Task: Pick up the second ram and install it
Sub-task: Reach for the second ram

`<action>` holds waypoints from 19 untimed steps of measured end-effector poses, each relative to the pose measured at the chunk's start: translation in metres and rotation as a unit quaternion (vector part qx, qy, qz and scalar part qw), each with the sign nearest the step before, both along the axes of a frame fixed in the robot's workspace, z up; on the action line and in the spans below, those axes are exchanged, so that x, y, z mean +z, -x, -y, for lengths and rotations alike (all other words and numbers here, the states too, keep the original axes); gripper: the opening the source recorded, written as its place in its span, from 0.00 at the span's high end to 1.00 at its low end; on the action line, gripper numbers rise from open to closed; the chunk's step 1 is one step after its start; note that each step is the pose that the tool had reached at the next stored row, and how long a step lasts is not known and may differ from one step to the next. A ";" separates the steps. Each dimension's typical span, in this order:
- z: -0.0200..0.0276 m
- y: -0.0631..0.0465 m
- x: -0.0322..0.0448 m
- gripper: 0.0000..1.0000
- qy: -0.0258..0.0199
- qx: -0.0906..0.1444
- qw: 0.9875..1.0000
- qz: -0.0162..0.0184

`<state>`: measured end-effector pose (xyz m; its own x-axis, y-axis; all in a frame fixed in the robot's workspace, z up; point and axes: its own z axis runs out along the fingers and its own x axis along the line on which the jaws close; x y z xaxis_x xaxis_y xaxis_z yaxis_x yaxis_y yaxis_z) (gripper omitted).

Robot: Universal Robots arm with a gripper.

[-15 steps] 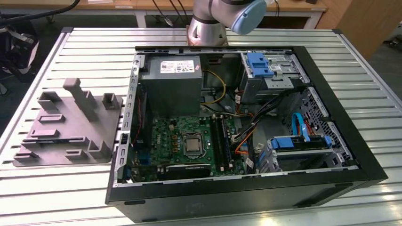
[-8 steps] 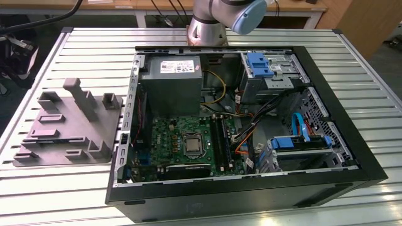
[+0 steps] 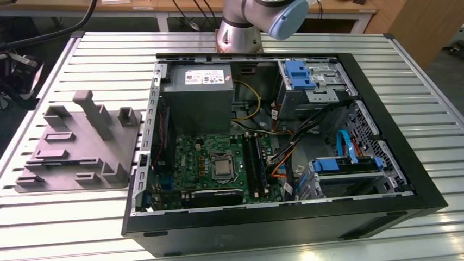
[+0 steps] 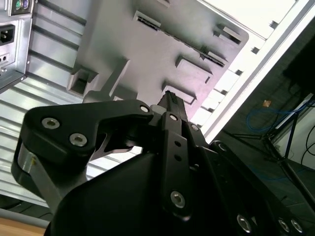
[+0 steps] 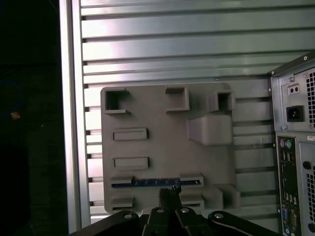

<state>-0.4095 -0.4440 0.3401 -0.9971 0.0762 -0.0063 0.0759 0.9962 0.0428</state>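
Hovering end effector [image 5: 170,192], thin flat ram [image 5: 147,183]

- Case [image 3: 290,217]: lies open on the table [image 3: 413,81].
- Plate [image 3: 73,147]: on the table just beside the case, at the exterior view's left, facing the case's back panel [image 5: 295,162].
- Ram [image 5: 155,183]: in a slot of the plate, one end pointing toward the case.
- Board [image 3: 217,163]: in the case, on the half nearer the plate.
- Power supply [image 3: 197,103]: in the case, just behind the board.
- Arm base [image 3: 239,38]: on the table, behind the case.
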 end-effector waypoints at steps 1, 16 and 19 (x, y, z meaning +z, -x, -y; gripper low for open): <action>0.0012 0.000 -0.0009 0.90 0.000 0.000 1.000 0.000; 0.0162 0.001 -0.0164 0.90 0.000 0.000 1.000 -0.005; 0.0180 0.001 -0.0194 0.90 0.000 0.000 1.000 -0.006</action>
<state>-0.4103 -0.4620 0.3206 -0.9971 0.0762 0.0049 0.0763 0.9962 0.0420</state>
